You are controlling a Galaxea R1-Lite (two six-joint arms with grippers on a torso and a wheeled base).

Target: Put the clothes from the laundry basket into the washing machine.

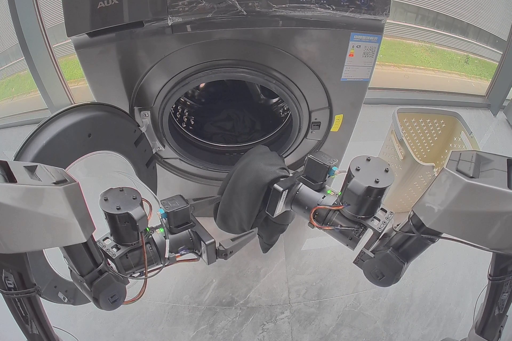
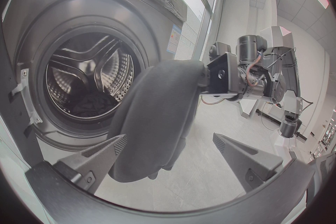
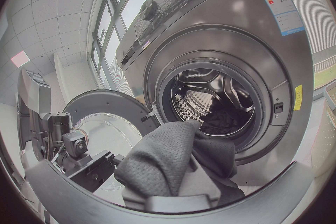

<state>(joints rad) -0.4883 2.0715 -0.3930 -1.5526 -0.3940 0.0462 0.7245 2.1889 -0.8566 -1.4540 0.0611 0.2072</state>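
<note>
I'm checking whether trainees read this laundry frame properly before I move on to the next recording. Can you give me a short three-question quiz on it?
1. True or false: the washing machine door is shut.
2. Which tool holds the dark garment? A) left tool B) right tool C) both
3. What lies inside the drum?

Key:
1. False. The door stands open on the robot's left.
2. B. The left tool is open.
3. Dark clothing, at the bottom of the drum.
</note>
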